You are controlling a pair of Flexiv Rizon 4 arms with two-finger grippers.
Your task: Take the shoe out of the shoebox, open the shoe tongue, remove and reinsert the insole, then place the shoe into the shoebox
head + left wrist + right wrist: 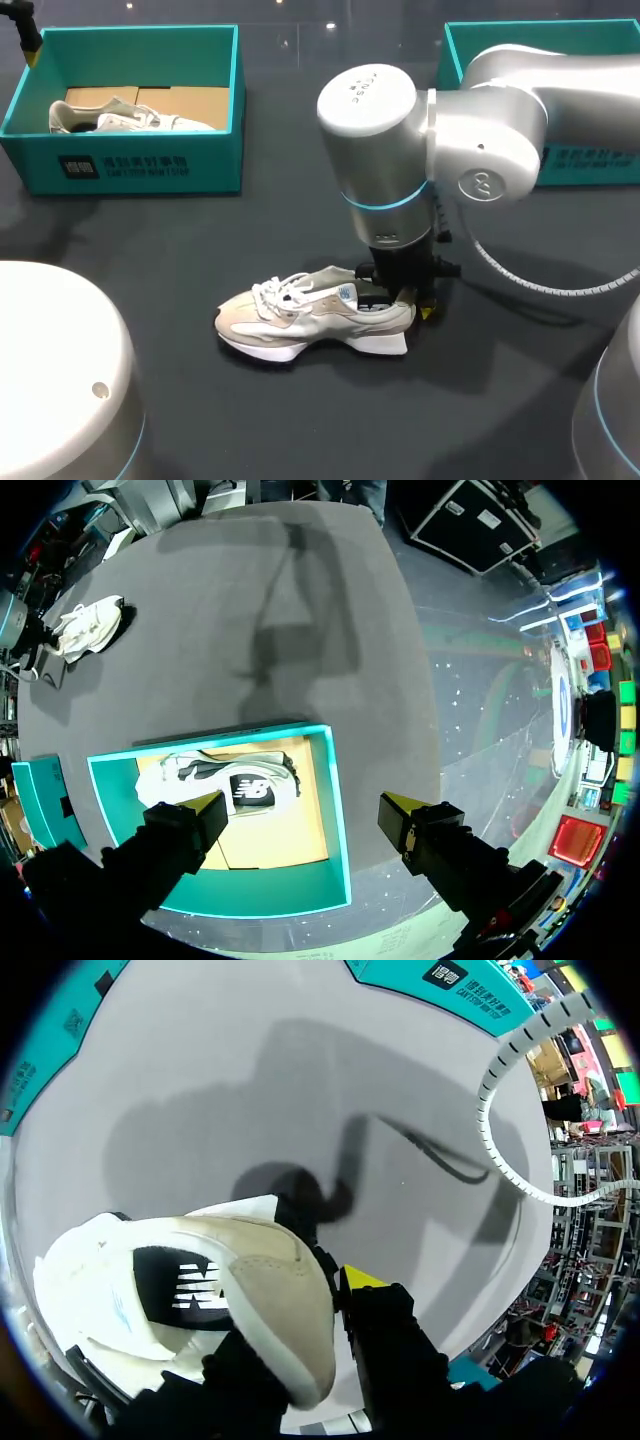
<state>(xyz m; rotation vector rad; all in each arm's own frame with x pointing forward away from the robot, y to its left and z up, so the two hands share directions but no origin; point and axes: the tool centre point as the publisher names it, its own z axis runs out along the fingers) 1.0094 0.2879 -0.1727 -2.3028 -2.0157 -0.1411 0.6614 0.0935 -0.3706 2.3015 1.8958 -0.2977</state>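
A beige and white sneaker [310, 315] stands on its sole mid-table, toe toward the left. My right gripper [412, 300] comes straight down at its heel. In the right wrist view the gripper [320, 1310] is shut on the heel collar [270, 1280], one finger inside the shoe and one yellow-tipped finger [360, 1278] outside. The left teal shoebox [215, 165] at the back left holds a second sneaker [130, 118]. My left gripper [305, 805] hangs open high above that box [335, 810], nothing between its fingers; only its tip [30, 45] shows in the head view.
Another teal shoebox [455, 50] stands at the back right, partly hidden behind my right arm [450, 130]. A white coiled cable [540, 285] trails from the right arm over the table. Bare dark table surface lies between the boxes and in front of the shoe.
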